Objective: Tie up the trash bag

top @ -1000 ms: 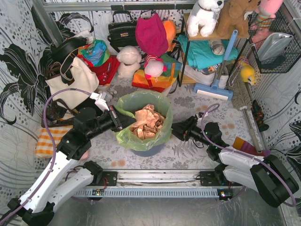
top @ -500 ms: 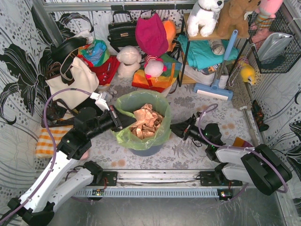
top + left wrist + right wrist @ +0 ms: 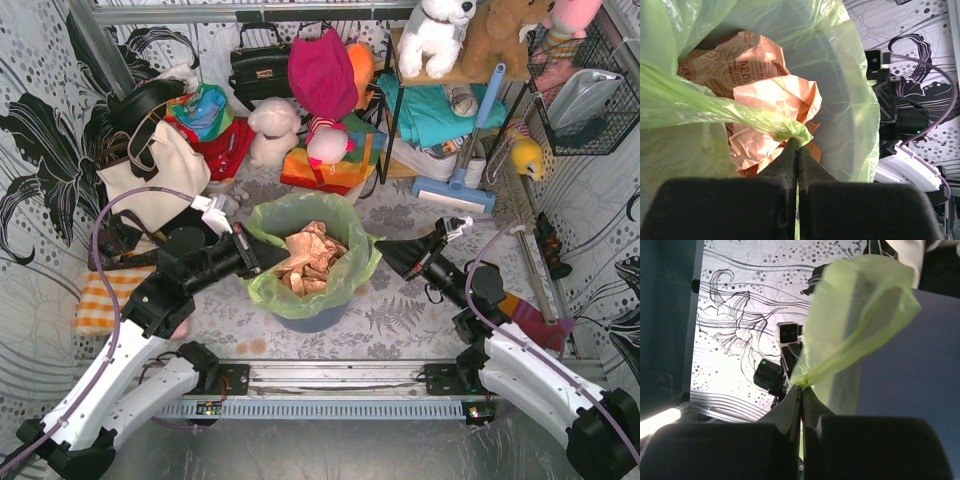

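Observation:
The trash bag (image 3: 290, 210) is thin light-green film lining a blue bin (image 3: 310, 320) at the table's middle, with tan-brown crumpled paper (image 3: 315, 258) inside. My left gripper (image 3: 248, 252) is shut on the bag's left rim; in the left wrist view the film (image 3: 740, 112) bunches at the fingertips (image 3: 790, 152). My right gripper (image 3: 385, 252) is shut on the bag's right rim and holds it pulled out to the right; in the right wrist view the green film (image 3: 855, 320) fans up from the shut tips (image 3: 800, 388).
A white canvas tote (image 3: 150, 180) stands at back left. Plush toys (image 3: 272, 130) and bags sit behind the bin. A shelf rack (image 3: 450, 100) and a blue mop (image 3: 455, 190) stand at back right. An orange striped cloth (image 3: 100, 300) lies left.
My right gripper has risen and drawn back to the right with the bag's right rim in it, stretching that rim out past the bin. The left arm has held still.

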{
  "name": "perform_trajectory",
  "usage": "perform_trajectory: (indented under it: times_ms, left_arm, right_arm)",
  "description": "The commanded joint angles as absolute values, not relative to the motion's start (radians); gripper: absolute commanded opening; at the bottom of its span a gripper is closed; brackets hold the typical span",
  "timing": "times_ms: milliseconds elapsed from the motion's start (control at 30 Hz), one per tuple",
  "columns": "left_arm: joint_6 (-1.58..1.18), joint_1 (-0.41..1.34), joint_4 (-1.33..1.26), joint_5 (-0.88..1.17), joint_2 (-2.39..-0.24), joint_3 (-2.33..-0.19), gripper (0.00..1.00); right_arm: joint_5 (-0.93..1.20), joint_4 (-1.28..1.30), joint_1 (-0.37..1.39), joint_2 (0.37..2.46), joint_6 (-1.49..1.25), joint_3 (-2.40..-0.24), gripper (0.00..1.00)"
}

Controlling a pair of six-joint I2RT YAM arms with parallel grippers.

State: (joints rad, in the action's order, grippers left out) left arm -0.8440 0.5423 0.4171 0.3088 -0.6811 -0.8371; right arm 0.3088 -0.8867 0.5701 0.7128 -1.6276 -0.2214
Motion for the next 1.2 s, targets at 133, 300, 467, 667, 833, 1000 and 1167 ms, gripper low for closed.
perform_trajectory:
  times_ms: [133, 300, 467, 667, 833, 1000, 1167]
  left_arm:
    - [-0.835, 0.547, 0.284, 0.374, -0.758, -0.910, 0.00]
    - [-0.832, 0.573, 0.211, 0.382, -0.811, -0.944, 0.00]
    - [-0.822, 0.651, 0.145, 0.345, -0.887, -0.991, 0.00]
    - [-0.803, 0.730, 0.089, 0.313, -0.977, -1.081, 0.00]
    - [-0.773, 0.742, 0.086, 0.302, -1.012, -1.185, 0.00]
    - [-0.730, 0.742, 0.138, 0.223, -1.017, -1.237, 0.00]
    - [-0.689, 0.742, 0.207, 0.127, -1.043, -1.253, 0.00]
  right_arm:
    - [0.375, -0.786, 0.571, 0.782, -1.481, -0.484, 0.00]
    - [0.474, -0.719, 0.572, 0.905, -1.405, -0.685, 0.00]
    - [0.526, -0.653, 0.587, 1.018, -1.352, -0.809, 0.00]
    - [0.557, -0.668, 0.646, 1.108, -1.323, -0.912, 0.00]
    - [0.543, -0.602, 0.655, 1.107, -1.281, -0.972, 0.00]
    - [0.402, -0.326, 0.655, 1.042, -1.130, -1.026, 0.00]
    - [0.212, -0.182, 0.653, 1.002, -1.043, -1.019, 0.00]
